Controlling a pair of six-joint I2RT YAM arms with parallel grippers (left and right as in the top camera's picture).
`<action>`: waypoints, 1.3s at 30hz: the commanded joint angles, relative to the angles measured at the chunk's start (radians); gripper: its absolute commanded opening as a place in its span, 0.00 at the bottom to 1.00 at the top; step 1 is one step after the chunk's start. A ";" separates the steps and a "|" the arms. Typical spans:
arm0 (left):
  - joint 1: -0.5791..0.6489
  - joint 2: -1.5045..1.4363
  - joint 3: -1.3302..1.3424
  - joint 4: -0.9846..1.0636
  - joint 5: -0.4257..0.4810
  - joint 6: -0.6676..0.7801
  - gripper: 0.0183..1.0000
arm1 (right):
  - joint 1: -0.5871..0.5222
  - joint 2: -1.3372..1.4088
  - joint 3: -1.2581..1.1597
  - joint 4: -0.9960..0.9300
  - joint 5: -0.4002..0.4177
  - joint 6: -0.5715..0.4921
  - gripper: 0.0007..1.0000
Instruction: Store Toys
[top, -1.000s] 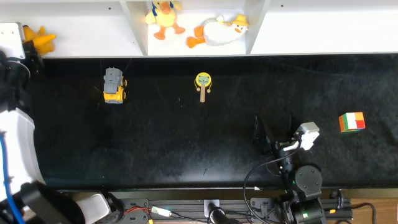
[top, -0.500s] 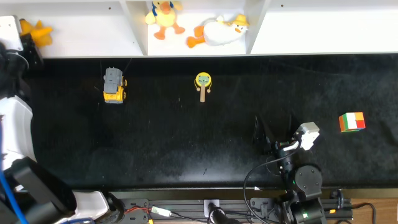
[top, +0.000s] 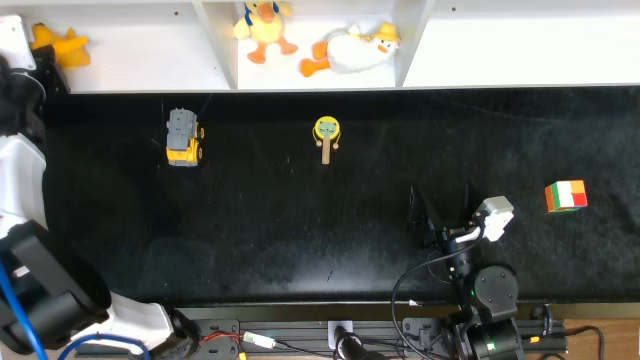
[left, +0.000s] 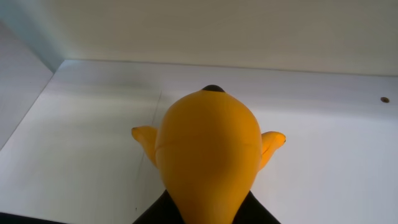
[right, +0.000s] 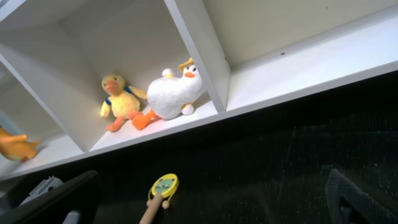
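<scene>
The orange plush toy is at ten o'clock in the top view, inside the left compartment of the white shelf. It is pinched by the left tool, and I cannot tell whether it touches the compartment floor. The middle compartment at twelve o'clock holds a yellow duck and a white goose side by side, so I judge the task about half done. The toy truck toward ten o'clock, the yellow rattle at twelve and the coloured cube at three are still out on the black table. The right tool hangs at four o'clock over the table, fingers spread around nothing.
</scene>
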 joint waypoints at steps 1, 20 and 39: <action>-0.027 0.014 0.039 -0.005 -0.031 -0.003 0.02 | -0.003 -0.010 -0.014 0.004 0.010 0.000 1.00; -0.069 0.017 0.157 -0.213 -0.155 0.031 0.02 | -0.003 -0.010 -0.014 0.004 0.010 0.000 0.99; -0.069 0.077 0.156 -0.205 -0.147 0.030 0.39 | -0.003 -0.010 -0.014 0.004 0.010 0.000 0.99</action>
